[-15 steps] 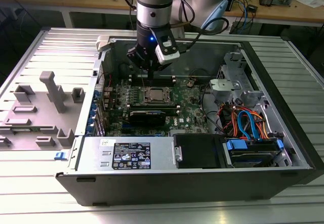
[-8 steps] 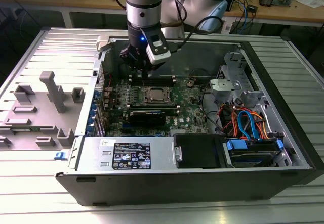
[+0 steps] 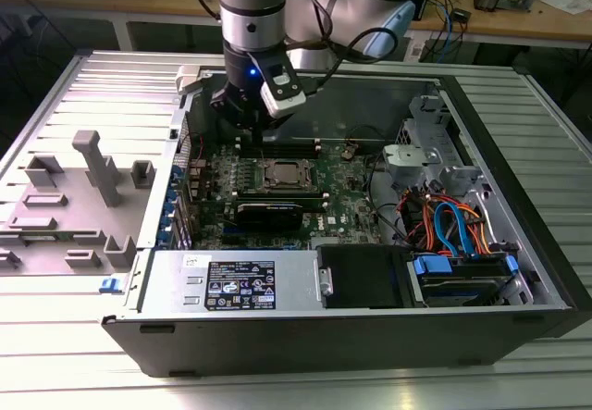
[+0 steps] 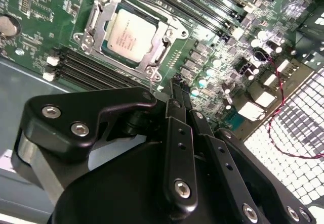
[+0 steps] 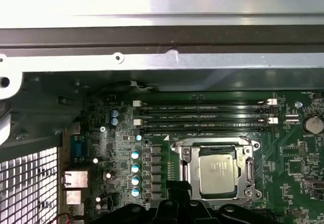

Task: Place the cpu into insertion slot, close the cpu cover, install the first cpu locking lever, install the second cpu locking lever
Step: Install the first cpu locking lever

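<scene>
The cpu [image 3: 282,177] [image 4: 129,34] [image 5: 218,171] lies flat in the insertion slot [image 4: 154,75] on the green motherboard, silver top up. The cpu cover [image 4: 94,28] [image 5: 187,164] is down around it, framing the chip. A thin wire lever [image 5: 212,142] runs along one side of the frame. My gripper [image 3: 248,138] [image 4: 175,82] [image 5: 177,186] hangs over the board just beside the socket, toward the exterior view's left and back. Its black fingers [image 4: 178,143] are shut, with nothing between them.
Long black RAM slots [image 5: 202,114] [image 4: 81,70] run next to the socket. The open computer case has a power supply [image 3: 236,283] at the front, and drive cables [image 3: 453,225] at the exterior view's right. A grey fixture tray [image 3: 74,202] sits outside at the left.
</scene>
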Tool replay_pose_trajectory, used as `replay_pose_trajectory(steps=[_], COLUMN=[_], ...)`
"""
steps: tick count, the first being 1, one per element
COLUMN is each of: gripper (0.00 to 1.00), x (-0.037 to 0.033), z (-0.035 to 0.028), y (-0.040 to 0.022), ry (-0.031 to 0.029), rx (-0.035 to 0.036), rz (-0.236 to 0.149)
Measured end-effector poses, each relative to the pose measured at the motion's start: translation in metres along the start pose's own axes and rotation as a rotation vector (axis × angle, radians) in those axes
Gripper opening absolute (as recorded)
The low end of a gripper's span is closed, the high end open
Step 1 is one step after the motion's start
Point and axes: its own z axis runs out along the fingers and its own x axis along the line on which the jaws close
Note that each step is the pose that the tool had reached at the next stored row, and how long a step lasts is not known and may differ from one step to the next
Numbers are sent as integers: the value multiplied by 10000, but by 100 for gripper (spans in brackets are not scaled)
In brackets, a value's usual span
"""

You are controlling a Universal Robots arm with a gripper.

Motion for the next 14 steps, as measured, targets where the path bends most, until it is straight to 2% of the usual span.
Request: replay_pose_trajectory(steps=[2,5,7,11,14], gripper=[11,11,11,11,11], x=[22,93,97,97,98], z=[1,7,14,34,41], y=[0,7,25,119,137], ry=[-1,-1,1,5,6], rx=[-10,-10,-12,-14,-14], rz=[0,-10,-53,-206,-243])
